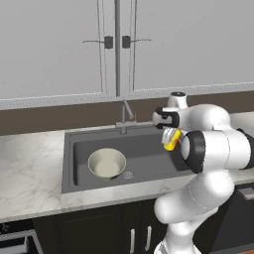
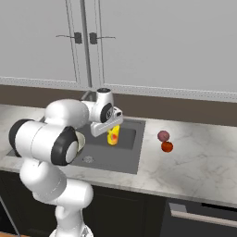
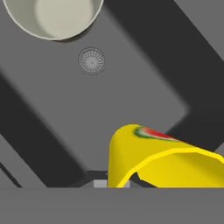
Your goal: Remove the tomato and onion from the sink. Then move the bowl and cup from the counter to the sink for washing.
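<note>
Lighting: even, soft, rendered; no glare. Shadows: faint under the bowl [image 1: 106, 162]; the 2 broad dark diagonal bands in the hand view are the sink's side walls. Sharpness: base views slightly soft; cup [image 3: 162, 159] edge possibly blurred close up.

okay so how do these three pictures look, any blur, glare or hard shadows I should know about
Left base view: sharp, flat even light, no glare on the counter. Right base view: equally crisp, soft shading in the sink. Hand view: broad dark diagonal sink walls on either side of the sink floor; the cup looms large, cropped by the frame edge.
</note>
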{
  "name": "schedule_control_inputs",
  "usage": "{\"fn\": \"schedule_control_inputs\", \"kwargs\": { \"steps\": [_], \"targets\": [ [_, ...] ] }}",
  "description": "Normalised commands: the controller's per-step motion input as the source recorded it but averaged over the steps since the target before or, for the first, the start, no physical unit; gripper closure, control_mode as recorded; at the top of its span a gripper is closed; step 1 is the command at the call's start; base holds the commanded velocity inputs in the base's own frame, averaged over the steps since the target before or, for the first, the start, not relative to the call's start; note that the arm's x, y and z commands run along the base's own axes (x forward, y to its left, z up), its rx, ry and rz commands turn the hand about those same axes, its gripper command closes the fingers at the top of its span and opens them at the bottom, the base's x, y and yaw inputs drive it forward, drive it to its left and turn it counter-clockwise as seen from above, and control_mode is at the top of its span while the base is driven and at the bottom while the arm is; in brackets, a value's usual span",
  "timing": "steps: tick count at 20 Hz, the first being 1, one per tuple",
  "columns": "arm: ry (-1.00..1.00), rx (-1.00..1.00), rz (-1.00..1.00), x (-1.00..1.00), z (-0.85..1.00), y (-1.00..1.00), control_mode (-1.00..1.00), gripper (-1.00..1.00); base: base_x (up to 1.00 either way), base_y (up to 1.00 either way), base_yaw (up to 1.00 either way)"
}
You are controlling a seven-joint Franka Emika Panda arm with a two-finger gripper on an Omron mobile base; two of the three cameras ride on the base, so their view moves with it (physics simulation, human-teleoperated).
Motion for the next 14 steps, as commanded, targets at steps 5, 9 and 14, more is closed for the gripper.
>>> {"fn": "schedule_control_inputs", "kwargs": {
  "steps": [5, 9, 14],
  "targets": [
    [0.0, 0.0, 0.0, 0.11, -0.24, 0.0, -1.0, 1.0, 0.0, 0.0, 0.0],
    [0.0, 0.0, 0.0, 0.06, -0.26, 0.0, -1.0, 1.0, 0.0, 0.0, 0.0],
    [-0.01, 0.0, 0.0, 0.06, -0.24, 0.04, -1.0, 1.0, 0.0, 0.0, 0.0]
  ]
}}
